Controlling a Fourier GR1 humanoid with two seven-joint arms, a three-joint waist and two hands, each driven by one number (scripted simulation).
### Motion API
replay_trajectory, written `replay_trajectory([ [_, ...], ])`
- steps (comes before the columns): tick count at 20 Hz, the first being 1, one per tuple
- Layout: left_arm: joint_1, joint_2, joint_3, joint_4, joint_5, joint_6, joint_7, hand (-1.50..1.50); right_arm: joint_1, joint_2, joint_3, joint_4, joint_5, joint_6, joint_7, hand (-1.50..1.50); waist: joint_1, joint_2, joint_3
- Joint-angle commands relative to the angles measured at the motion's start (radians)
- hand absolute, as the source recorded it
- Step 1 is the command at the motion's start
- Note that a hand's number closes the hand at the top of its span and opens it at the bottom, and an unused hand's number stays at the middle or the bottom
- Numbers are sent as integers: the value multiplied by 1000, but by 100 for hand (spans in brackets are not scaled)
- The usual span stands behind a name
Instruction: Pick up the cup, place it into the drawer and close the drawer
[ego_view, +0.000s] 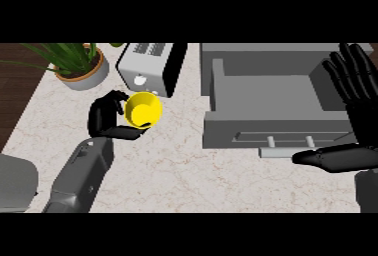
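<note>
Cup (143, 110), yellow, mouth tilted toward the viewer: clasped in the curled fingers of the left hand (109, 117), just in front of the toaster (151, 64) and near the potted plant (77, 65). Drawer (269, 107), grey, pulled open, with bare marble counter (184, 170) between it and the cup. Right hand (354, 100), fingers straight and spread, upright at the drawer's right edge.

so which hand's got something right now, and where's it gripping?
The left hand holds the yellow cup, fingers curled round its outer wall, the opening facing up toward the camera. The right hand is open and holds nothing.
</note>
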Motion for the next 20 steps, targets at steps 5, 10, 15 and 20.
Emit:
replay_trajectory([
  [5, -150, -63, -93, -238, 1, 6, 278, 150, -5, -13, -21, -19, -2, -13, 30, -150, 14, -7, 1],
  [10, -277, -103, -200, -313, 59, 170, 449, 150, 28, -13, -29, -8, -11, 10, -12, -150, -5, -4, 1],
  [15, -384, -104, -266, -319, 75, 250, 562, 150, -12, -24, -33, -7, -3, -1, 5, -150, -13, 2, 0],
  [20, -561, -105, -367, -174, 137, 401, 665, 150, -33, 43, 27, 29, 54, -46, -40, -150, -39, 9, 1],
])
